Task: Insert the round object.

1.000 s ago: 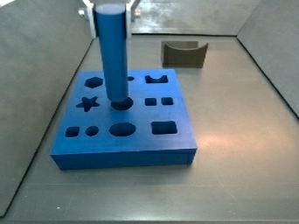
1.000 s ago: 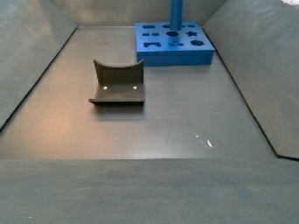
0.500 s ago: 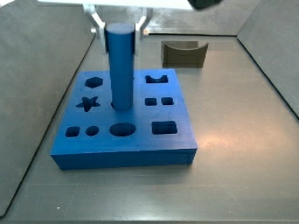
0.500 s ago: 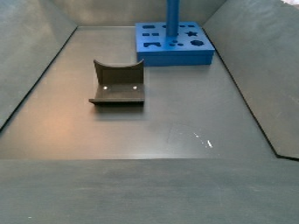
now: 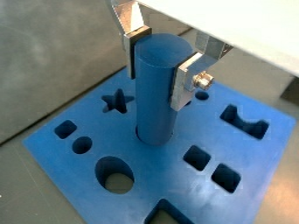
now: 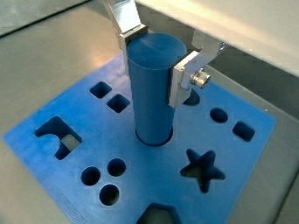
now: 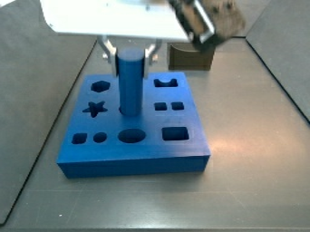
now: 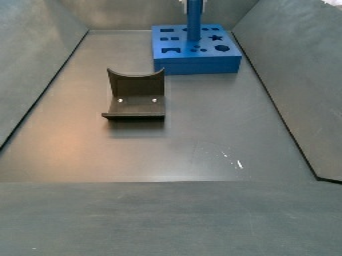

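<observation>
The round object, a tall blue cylinder peg (image 5: pixel 158 96), stands upright with its lower end in a round hole near the middle of the flat blue block (image 5: pixel 176 185). It shows in both wrist views (image 6: pixel 155 96) and both side views (image 7: pixel 130 86) (image 8: pixel 193 20). My gripper (image 5: pixel 158 66) is directly above the block, its silver fingers (image 6: pixel 184 74) pressed against opposite sides of the peg's top. The gripper (image 7: pixel 130 50) sits low over the block (image 7: pixel 133 159). In a side view the block (image 8: pixel 201 63) lies at the far end of the floor.
A small dark olive block with a curved notch (image 8: pixel 134 95) lies mid-floor, apart from the blue block; in a side view it (image 7: pixel 197 60) is behind the block, partly hidden by the arm. A larger empty oval hole (image 5: pixel 114 176) is beside the peg. Grey walls enclose the floor.
The gripper has come down with the peg; the peg now stands shorter above the block, sunk deeper into the hole. The block has shifted slightly.
</observation>
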Controlling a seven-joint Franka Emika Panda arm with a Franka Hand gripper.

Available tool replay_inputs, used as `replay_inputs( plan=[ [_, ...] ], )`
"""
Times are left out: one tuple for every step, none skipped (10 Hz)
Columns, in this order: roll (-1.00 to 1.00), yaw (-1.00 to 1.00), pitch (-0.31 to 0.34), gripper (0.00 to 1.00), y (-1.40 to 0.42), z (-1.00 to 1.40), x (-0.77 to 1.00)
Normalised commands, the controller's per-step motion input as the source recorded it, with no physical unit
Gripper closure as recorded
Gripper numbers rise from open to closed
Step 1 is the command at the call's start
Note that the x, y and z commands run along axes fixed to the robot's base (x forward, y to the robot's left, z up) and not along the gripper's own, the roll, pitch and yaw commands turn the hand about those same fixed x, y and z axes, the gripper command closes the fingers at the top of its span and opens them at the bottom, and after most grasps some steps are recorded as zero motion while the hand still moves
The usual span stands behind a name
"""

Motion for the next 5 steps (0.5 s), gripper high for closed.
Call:
replay_inputs(
  plan=[
    [-0.03, -0.25, 0.004, 1.00, -0.10, -0.29, 0.20],
    [-0.05, -0.24, 0.000, 1.00, -0.10, -0.30, 0.19],
    [-0.09, -0.25, 0.000, 1.00, -0.08, -0.28, 0.17],
    [0.00, 0.00, -0.004, 1.00, 0.00, 0.00, 0.00],
    [0.00, 0.00, 0.000, 1.00, 0.00, 0.00, 0.00]
  ],
)
